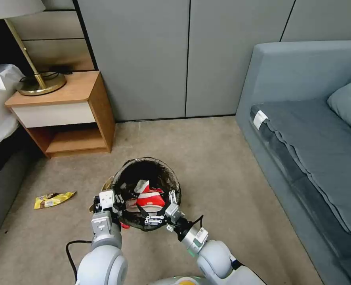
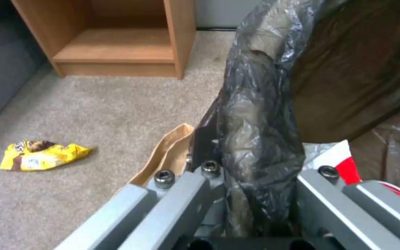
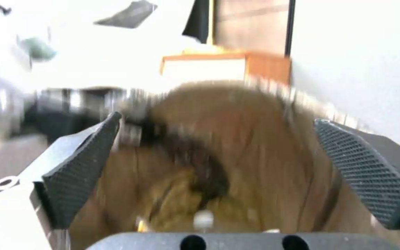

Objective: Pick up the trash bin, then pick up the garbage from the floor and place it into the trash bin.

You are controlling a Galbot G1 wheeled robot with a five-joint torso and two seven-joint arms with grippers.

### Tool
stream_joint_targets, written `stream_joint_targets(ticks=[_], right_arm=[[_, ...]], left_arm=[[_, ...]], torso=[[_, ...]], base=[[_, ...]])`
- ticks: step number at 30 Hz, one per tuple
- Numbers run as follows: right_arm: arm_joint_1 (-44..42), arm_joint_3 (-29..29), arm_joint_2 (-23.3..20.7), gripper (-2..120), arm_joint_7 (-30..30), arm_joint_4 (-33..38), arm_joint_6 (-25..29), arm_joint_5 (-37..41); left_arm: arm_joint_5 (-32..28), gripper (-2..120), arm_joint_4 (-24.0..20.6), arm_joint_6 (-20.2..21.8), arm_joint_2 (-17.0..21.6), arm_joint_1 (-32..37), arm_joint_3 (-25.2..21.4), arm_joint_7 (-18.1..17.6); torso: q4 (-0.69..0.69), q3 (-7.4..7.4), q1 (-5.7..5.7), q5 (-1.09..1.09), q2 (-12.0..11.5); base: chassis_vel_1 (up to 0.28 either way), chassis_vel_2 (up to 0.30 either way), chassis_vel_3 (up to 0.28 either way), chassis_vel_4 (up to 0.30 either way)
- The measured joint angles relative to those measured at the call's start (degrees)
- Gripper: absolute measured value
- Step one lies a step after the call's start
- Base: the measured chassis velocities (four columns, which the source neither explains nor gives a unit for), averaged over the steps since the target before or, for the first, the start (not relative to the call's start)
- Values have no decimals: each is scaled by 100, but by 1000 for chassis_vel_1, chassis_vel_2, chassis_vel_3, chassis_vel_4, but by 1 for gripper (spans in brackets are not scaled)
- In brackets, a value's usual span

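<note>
Dark bag plastic, folded over the rim of the trash bin [image 1: 147, 190], sits pinched in our left gripper [image 1: 113, 199]; the left wrist view shows its fingers [image 2: 181, 194] closed on the bagged rim at the bin's 9 o'clock side. Our right gripper [image 1: 159, 211] is at the bin's 4 o'clock edge, and its fingers [image 3: 84, 170] stand wide apart with nothing between them, the bin's mouth just ahead. A red-and-white paper cup [image 1: 149, 199] lies inside the bin, directly beyond that gripper (with a white scrap beside it).

Garbage left on the floor: a yellow snack wrapper [image 1: 53, 199] well out at the bin's 9 o'clock, and a tan paper piece [image 2: 165, 156] touching the bin wall beside the left fingers.

Risks, as we judge them. The left hold may be mostly on bag film, not hard rim; the film could slip or tear and the bin would tilt and spill the cup. The tan piece is tucked against the bin, so reaching for it could shove the bin. The open right fingers could also snag the liner on withdrawal.

Surface: short beige carpet [image 1: 223, 166], which may let flat paper cling. Room: wooden nightstand [image 1: 64, 114] at 11 o'clock with a brass lamp [image 1: 37, 75] on it, grey sofa [image 1: 310, 138] at 2 o'clock, grey wall panels [image 1: 183, 55] at 12.
</note>
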Motion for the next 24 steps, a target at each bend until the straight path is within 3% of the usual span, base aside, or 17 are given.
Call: stream_joint_targets(ticks=[8, 10, 13, 18, 24], right_arm=[[-406, 448, 74, 100, 552, 1482, -248, -226], [-648, 731, 207, 100, 902, 2154, -435, -582], [-932, 889, 332, 100, 1213, 2592, -574, -814], [-1292, 1164, 449, 100, 1383, 2662, -508, -1089], [-1480, 1755, 461, 100, 1418, 2058, -5, -1132]], left_arm=[[-18, 0, 116, -5, 25, -56, -39, 5], [-35, 0, 168, -20, 35, -60, -70, 6], [-64, 0, 181, -32, 35, -64, -101, 6], [-135, 0, 204, -41, 35, -84, -162, 5], [-281, 0, 151, -61, 52, -78, -205, -11]], torso=[[-1, 0, 0, 0, 0], [-1, 0, 0, -1, 0], [0, 0, 0, 0, 0], [-1, 0, 0, 0, 0], [0, 0, 0, 1, 0]], base=[[0, 0, 0, 0], [0, 0, 0, 0], [0, 0, 0, 0], [0, 0, 0, 0], [0, 0, 0, 0]])
